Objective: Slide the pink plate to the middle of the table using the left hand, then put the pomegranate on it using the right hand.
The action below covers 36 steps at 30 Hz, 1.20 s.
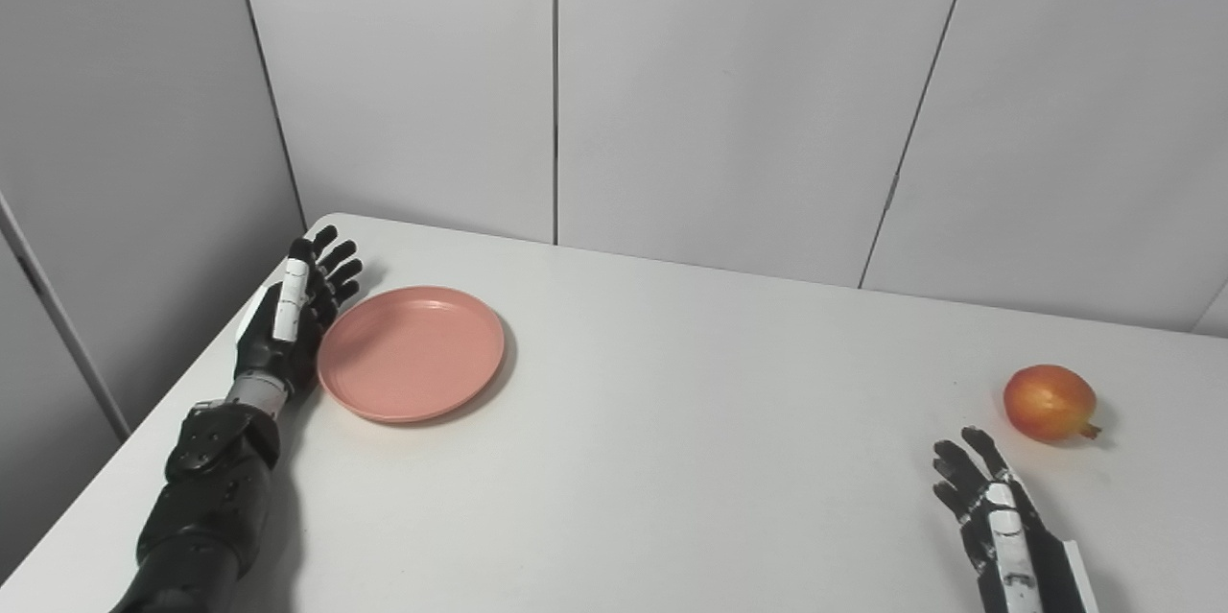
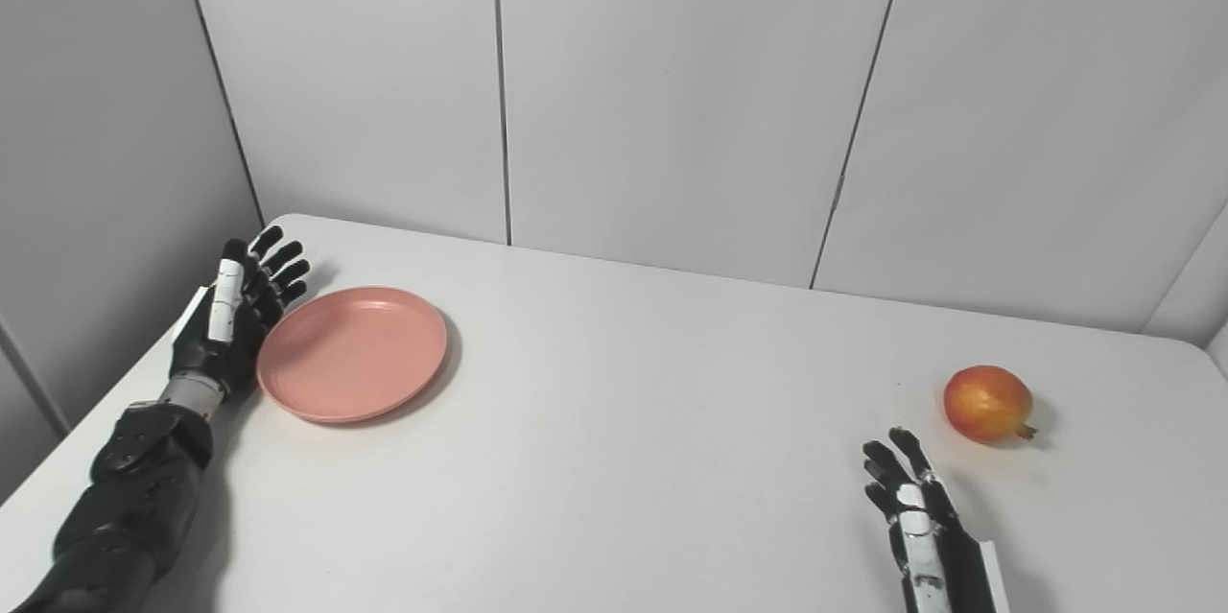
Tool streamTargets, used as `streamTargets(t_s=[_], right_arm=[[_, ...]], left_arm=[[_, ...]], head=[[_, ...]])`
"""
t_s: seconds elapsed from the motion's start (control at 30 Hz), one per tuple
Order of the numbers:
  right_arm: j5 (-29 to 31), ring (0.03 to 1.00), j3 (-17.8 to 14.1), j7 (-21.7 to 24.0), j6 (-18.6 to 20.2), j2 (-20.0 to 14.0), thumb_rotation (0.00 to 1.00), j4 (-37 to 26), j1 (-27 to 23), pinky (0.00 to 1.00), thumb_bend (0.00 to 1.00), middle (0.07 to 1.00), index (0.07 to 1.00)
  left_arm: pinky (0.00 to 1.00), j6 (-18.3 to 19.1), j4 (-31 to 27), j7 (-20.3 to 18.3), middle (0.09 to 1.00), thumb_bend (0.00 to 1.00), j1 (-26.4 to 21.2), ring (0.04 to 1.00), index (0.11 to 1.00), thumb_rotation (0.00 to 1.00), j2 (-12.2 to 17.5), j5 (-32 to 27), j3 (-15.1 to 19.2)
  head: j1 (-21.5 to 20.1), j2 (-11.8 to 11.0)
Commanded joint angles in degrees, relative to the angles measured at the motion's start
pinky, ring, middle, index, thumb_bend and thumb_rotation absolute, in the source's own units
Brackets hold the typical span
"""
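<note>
A round pink plate (image 1: 411,351) lies flat on the white table (image 1: 672,421) near its far left corner. My left hand (image 1: 293,316) is open, fingers spread, right beside the plate's left rim and seems to touch it. A red-orange pomegranate (image 1: 1050,402) lies on the right side of the table. My right hand (image 1: 993,517) is open and empty, low at the front right, a short way in front and left of the pomegranate. The same scene shows in the right eye view: plate (image 2: 351,352), pomegranate (image 2: 986,404).
Grey wall panels (image 1: 672,85) stand close behind the table and along its left side. The table's left edge (image 1: 182,383) runs just beside my left forearm. The wide stretch of tabletop between plate and pomegranate holds nothing.
</note>
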Motion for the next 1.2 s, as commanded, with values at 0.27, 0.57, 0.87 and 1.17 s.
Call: streamTargets(t_s=[0.27, 0.57, 0.87, 1.17], right_arm=[[-0.2, 0.888, 0.4, 0.0, 0.6, 0.4, 0.84, 1.9, 0.9, 0.91, 0.78, 0.841, 0.887], [-0.3, 0.886, 0.6, -0.1, 1.0, 0.6, 0.84, 1.0, 1.1, 0.90, 0.77, 0.842, 0.889], [-0.3, 0.889, 0.6, 0.1, 1.0, 0.4, 0.85, 1.5, 0.5, 0.91, 0.76, 0.840, 0.892], [-0.2, 0.888, 1.1, -0.1, 2.1, 0.7, 0.84, -0.2, 1.0, 0.91, 0.78, 0.835, 0.887]], left_arm=[[0.91, 2.0, -3.2, -1.6, 0.919, 0.99, -1.5, 0.911, 0.911, 0.86, -1.7, -1.2, 0.1], [0.84, 6.4, -10.5, 0.2, 0.875, 0.98, 1.1, 0.877, 0.896, 0.86, -4.9, -0.5, -0.9], [0.81, 9.8, -16.1, 1.1, 0.878, 0.96, 2.8, 0.867, 0.894, 0.85, -8.5, 0.7, -2.7], [0.80, 13.4, -20.8, 1.8, 0.870, 0.98, 4.3, 0.862, 0.897, 0.85, -10.8, 1.1, -4.9]], head=[[-0.7, 0.4], [-1.1, 1.3], [-1.3, 1.3], [-1.5, 1.9]])
